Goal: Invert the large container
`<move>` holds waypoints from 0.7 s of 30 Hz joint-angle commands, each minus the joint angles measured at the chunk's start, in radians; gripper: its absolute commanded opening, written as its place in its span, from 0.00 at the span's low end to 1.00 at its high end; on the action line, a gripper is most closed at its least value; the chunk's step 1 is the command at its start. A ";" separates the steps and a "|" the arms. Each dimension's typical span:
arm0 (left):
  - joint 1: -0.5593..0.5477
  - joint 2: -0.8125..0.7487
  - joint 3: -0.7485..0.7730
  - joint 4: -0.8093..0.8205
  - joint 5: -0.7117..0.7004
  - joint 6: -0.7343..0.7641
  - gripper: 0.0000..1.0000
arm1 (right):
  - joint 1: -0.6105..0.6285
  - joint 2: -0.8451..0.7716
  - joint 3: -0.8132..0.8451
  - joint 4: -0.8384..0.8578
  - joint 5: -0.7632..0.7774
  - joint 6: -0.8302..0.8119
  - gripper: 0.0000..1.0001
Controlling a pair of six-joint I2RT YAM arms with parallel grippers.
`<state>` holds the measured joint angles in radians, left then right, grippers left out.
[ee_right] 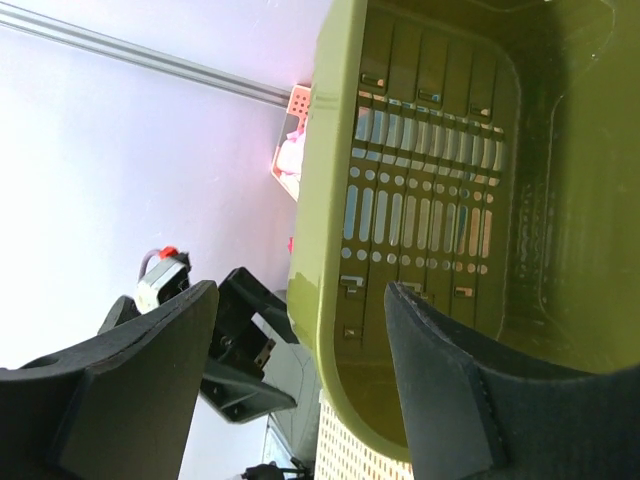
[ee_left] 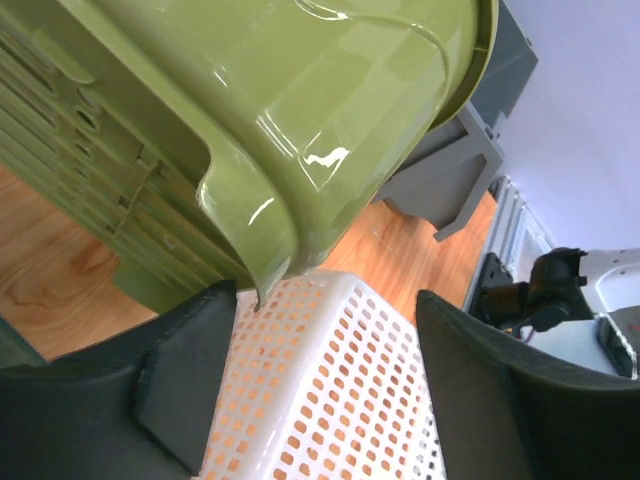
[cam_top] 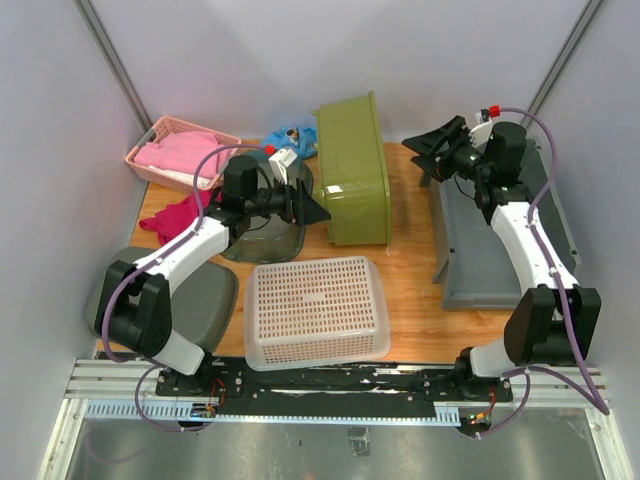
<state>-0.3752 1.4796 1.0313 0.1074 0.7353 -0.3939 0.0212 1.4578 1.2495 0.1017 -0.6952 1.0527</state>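
The large container is the olive-green bin; a light grey solid-walled crate lies at the right of the table under my right arm. A corner of it shows in the left wrist view behind the olive bin. My right gripper is open and empty, raised over the crate's far left corner and facing the olive-green bin; in its own view that bin's rim lies between the fingers but apart from them. My left gripper is open and empty at the olive bin's left side, seen in its own view over the white mesh basket.
The olive-green bin lies on its side at the back centre. The white mesh basket sits upside down at the front centre. A dark clear tub, a grey lid, a magenta cloth and a pink basket are on the left.
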 commanded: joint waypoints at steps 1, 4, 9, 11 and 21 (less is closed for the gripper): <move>0.005 0.053 0.059 0.059 0.120 0.046 0.72 | -0.037 -0.058 -0.014 -0.050 -0.057 -0.051 0.69; 0.005 0.061 0.069 0.064 0.114 0.039 0.54 | -0.048 -0.087 -0.021 -0.081 -0.050 -0.069 0.69; 0.005 0.068 0.112 -0.004 0.063 0.063 0.11 | -0.055 -0.124 -0.017 -0.137 -0.042 -0.110 0.68; 0.005 0.071 0.140 -0.034 0.034 0.072 0.03 | -0.055 -0.142 -0.016 -0.165 -0.033 -0.132 0.67; -0.016 0.099 0.369 -0.266 -0.090 0.174 0.00 | -0.055 -0.263 -0.009 -0.415 0.124 -0.353 0.66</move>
<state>-0.3767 1.5780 1.2839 -0.0807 0.7177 -0.3096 -0.0170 1.2575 1.2404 -0.1848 -0.6552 0.8276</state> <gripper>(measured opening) 0.019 0.662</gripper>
